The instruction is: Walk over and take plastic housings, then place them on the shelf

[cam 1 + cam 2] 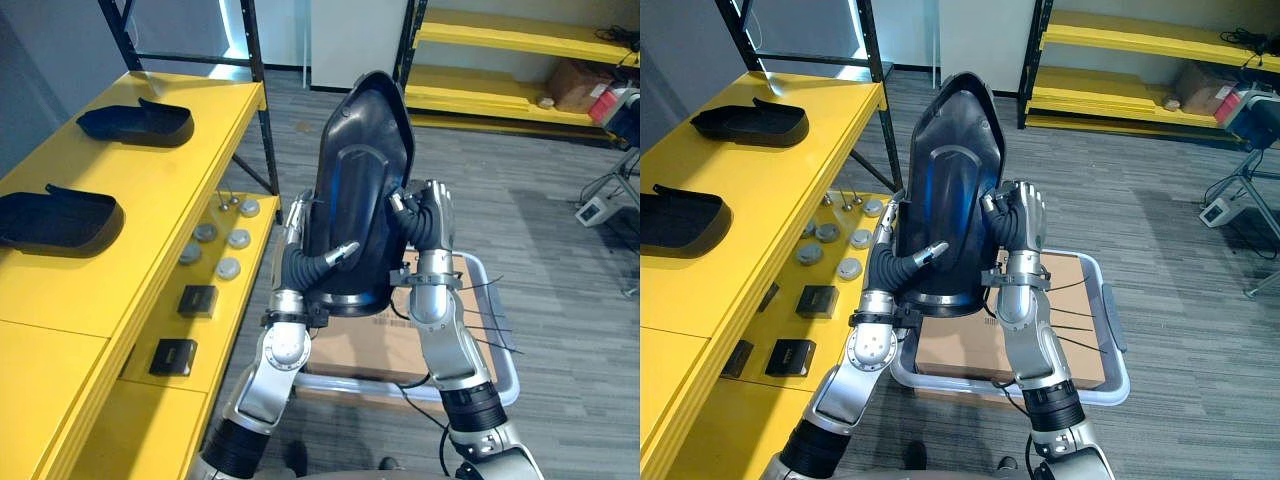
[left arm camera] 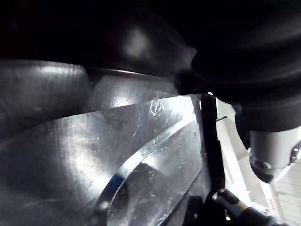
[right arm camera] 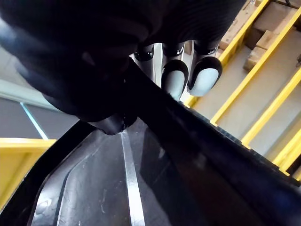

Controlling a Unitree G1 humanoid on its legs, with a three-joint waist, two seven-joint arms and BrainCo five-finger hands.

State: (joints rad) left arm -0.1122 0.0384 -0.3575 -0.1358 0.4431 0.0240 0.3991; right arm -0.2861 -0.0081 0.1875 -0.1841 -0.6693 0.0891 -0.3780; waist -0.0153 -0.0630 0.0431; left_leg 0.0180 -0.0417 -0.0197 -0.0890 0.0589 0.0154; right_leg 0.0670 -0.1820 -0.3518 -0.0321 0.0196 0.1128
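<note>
Right robot hand [image 1: 425, 222] is clenched on the right rim of the plastic housing [image 1: 360, 165], its fingers [image 3: 175, 77] hooked over the edge. Left robot hand [image 1: 303, 268] grasps the lower left side: thumb laid across the broad face, other fingers behind the shell, so it reads as a pinch. The housing stands upright between the two hands, narrow end up, touching nothing else. Directly below is a grey tote [image 1: 503, 375] holding a cardboard box [image 1: 365, 345]. To the robot's left runs the yellow shelf [image 1: 160, 190]. Its top deck carries the far housing [image 1: 140, 122] and the near housing [image 1: 55, 220], both lying flat and well apart, with bare deck between them. The lower ledge holds round metal discs [image 1: 228, 243] and small black boxes [image 1: 197, 300]. Judgement: this is the carry stage, placing not yet begun. To do it well, turn toward the shelf with both grips unchanged. Tip the shell from upright to flat low over the deck, and aim for the bare stretch clear of both neighbours. Let the deck take the weight before either hand opens. Likely trouble: glossy plastic slipping in the thumb pinch during the tilt, and the tall shell hiding the deck edge.
</note>
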